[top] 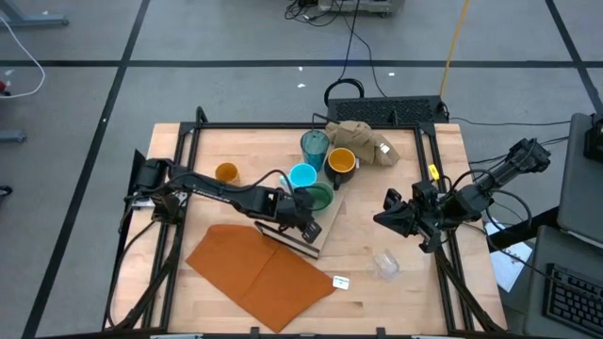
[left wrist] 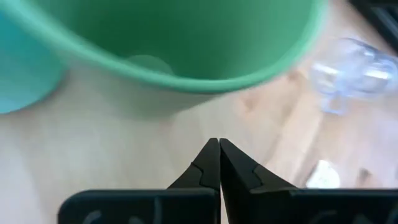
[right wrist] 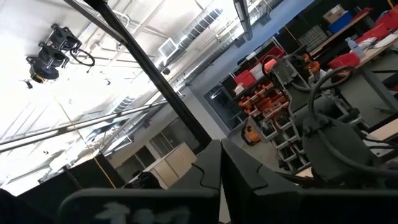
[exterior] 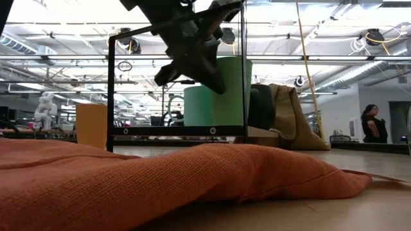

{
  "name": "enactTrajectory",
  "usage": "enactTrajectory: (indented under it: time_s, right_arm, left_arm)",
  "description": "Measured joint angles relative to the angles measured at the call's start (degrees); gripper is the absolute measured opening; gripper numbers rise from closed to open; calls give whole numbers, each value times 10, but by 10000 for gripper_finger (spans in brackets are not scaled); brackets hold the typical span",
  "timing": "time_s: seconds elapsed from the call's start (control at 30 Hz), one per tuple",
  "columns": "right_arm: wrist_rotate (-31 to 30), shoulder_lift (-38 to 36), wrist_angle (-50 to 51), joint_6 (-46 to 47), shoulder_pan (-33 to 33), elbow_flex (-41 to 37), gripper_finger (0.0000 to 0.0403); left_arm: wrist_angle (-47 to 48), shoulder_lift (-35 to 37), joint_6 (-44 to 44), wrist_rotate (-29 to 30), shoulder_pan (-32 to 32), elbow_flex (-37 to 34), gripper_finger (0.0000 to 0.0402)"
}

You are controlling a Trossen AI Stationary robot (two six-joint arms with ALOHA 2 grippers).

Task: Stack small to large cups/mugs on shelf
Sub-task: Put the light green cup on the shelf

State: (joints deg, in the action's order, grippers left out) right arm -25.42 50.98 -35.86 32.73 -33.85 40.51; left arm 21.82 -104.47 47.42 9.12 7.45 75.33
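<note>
Orange-brown sheet (exterior: 160, 183) fills the low view's foreground. Behind it the left tool (top: 303, 224), fingers pinched together on nothing, sits just beside the green cup (top: 318, 197) on the shelf (top: 325, 226). Judging by this, reaching is the step in hand; next it must open around that cup. Right tool (top: 394, 215) waits closed, well apart.

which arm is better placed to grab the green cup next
Left. The left gripper hovers above the shelf right beside the green cup, fingers shut. The right gripper waits farther off toward the table's right edge.
</note>
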Motion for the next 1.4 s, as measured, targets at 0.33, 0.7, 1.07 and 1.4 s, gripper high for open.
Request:
enactTrajectory:
  time_s: [0.33, 0.7, 1.07, 1.4]
  right_arm:
    - [2, 0, 1, 5, 0, 0, 0]
    - [2, 0, 2, 7, 0, 0, 0]
    - [2, 0, 3, 11, 0, 0, 0]
    - [2, 0, 6, 11, 0, 0, 0]
  left_arm:
    - [17, 0, 13, 41, 4, 0, 0]
    - [17, 0, 19, 64, 4, 0, 0]
    - [-29, -3, 21, 79, 4, 0, 0]
    - [-29, -3, 28, 100, 6, 0, 0]
